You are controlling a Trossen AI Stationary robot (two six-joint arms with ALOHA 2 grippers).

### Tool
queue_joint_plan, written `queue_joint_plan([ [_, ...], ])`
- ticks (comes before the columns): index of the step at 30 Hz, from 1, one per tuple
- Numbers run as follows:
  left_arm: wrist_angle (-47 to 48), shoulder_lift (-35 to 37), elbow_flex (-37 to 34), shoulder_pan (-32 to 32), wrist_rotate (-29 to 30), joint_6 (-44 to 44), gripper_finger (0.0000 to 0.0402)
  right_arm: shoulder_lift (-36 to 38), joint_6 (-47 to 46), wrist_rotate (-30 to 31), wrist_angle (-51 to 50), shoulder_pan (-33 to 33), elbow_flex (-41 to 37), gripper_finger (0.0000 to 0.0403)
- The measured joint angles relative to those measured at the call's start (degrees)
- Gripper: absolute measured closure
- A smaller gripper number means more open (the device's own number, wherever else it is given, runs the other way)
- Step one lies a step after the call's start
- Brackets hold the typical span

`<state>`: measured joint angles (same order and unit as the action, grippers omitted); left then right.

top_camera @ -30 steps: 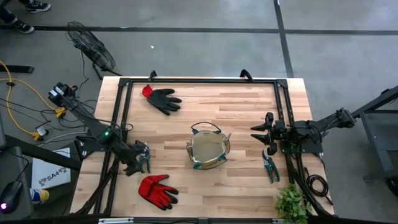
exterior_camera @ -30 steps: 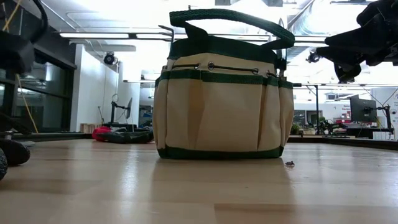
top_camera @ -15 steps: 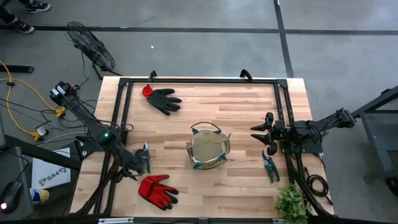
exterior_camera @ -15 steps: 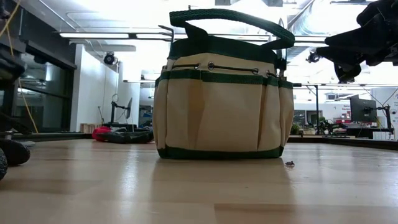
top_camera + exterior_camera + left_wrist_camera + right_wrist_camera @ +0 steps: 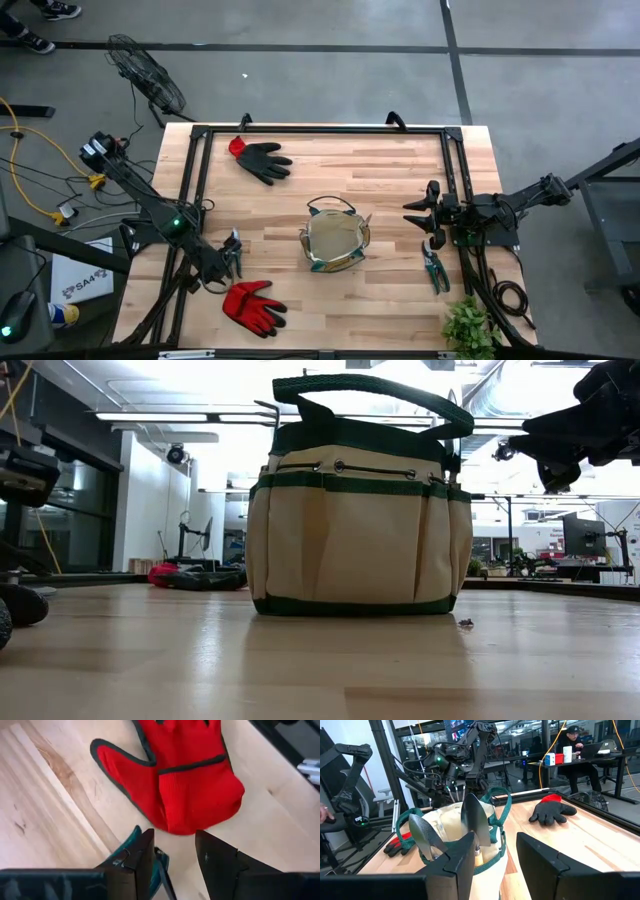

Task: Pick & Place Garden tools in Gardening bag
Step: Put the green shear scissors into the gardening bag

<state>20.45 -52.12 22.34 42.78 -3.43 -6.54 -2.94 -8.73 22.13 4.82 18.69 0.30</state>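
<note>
**Left arm at the pruner and red glove, bag half filled**

You have the left gripper [image 5: 222,262] low over the near-left part of the desk [image 5: 400,170], just above the red glove [image 5: 252,305]. In the left wrist view its jaws stand apart with nothing between them; a green-handled pruner [image 5: 145,862] lies just outside one finger, and the red glove lies just beyond the tips. The gardening bag [image 5: 335,243] stands mid-desk, well apart from both. In the right wrist view two silver trowel blades [image 5: 475,822] stick up out of it, so part of the load looks done.

Still out on the desk: the black-and-red glove [image 5: 262,159] at the far left and a second pruner [image 5: 435,268] near the right edge, just beside the right gripper [image 5: 428,222]. That gripper hovers there with its jaws apart and empty.

My reading: you are between picks, lining up on the left-hand pruner or the glove. Which of the two is not clear from here. For the pruner, shift sideways so the handles sit between the jaws before closing. For the glove, reach forward and pinch a fold of fabric; it is limp and may trail when carried to the bag.
</note>
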Motion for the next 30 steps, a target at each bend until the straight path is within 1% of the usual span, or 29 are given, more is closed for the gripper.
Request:
queue_joint_plan([
  [2,2.8,0.0,1.1,0.0,0.1,0.6,0.0262,0.0,0.0,0.0,0.0,0.0,0.0,0.0266],
  [6,11.4,0.1,3.3,0.0,0.2,0.8,0.0262,0.0,0.0,0.0,0.0,0.0,0.0,0.0266],
  [10,10.7,0.5,3.4,0.0,2.0,1.0,0.0262,0.0,0.0,0.0,0.0,0.0,0.0,0.0266],
  [14,11.5,-0.1,3.4,0.0,5.5,2.7,0.0262,0.0,0.0,0.0,0.0,0.0,0.0,0.0266],
  [16,11.7,-0.7,3.4,0.0,6.3,4.2,0.0262,0.0,0.0,0.0,0.0,0.0,0.0,0.0266],
  [30,11.3,-7.0,3.4,0.0,4.2,7.8,0.0262,0.0,0.0,0.0,0.0,0.0,0.0,0.0266],
])
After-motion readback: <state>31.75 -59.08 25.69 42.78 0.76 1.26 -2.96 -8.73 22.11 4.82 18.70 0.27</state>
